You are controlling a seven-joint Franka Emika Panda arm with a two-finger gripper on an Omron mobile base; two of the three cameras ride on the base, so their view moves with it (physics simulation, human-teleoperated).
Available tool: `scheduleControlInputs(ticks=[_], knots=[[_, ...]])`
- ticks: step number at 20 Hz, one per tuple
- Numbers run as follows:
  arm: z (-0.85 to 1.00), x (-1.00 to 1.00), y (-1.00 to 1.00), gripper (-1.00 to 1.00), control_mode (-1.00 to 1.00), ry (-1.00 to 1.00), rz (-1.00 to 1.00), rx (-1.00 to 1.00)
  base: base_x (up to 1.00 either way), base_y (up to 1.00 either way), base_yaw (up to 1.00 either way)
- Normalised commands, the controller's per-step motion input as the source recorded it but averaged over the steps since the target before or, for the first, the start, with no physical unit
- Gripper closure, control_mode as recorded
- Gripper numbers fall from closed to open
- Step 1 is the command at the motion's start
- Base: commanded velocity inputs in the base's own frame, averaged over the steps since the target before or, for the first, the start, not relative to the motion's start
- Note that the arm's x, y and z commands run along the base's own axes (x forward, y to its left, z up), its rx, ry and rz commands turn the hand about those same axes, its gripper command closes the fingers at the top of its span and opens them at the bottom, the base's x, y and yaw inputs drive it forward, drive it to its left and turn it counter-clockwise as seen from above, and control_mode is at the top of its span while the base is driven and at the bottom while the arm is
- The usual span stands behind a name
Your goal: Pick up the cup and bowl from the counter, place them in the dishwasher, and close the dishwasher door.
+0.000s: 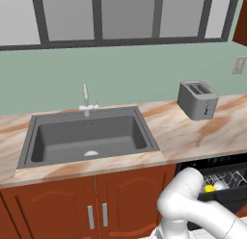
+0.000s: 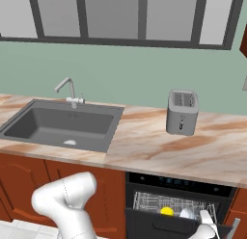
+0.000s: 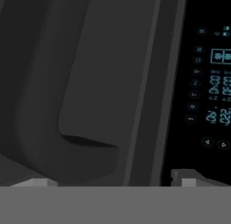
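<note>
The dishwasher (image 2: 178, 204) is partly open, its door (image 2: 159, 226) tilted up just before the fingers (image 3: 180, 178), which stand apart. The bowl (image 2: 186, 213) and cup (image 2: 167, 211) sit racked beyond them, off the worktop (image 2: 159, 146); only closing seems left

Marble-look counter (image 1: 193, 137), matt grey toaster (image 1: 197, 99), white wire racks (image 2: 164, 203)

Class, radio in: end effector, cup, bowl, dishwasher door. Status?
End effector tight against dishwasher door, open or shut unclear. Cup and bowl in the rack. Door partly open. Nothing seen in the way.
</note>
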Motion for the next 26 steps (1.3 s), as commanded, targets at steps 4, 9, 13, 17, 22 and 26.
scheduleControlInputs(ticks=[4,9,13,17,22,26], knots=[[-0.39,0.42,0.0,-1.0,-1.0,-0.19,0.04,0.03,0.0,0.0,0.0],[-0.41,0.4,0.0,-1.0,-1.0,-0.2,0.03,0.02,0.0,0.0,0.0],[-0.4,0.41,0.0,-1.0,-1.0,-0.2,0.02,0.02,0.0,0.0,0.0],[-0.39,0.31,0.0,-1.0,-1.0,-0.23,0.01,0.02,0.0,0.0,0.0],[-0.45,0.2,0.0,-1.0,-1.0,-0.26,0.01,0.0,0.0,0.0,0.0],[-0.52,0.12,0.0,-1.0,-1.0,-0.3,0.0,0.0,0.0,0.0,0.0]])
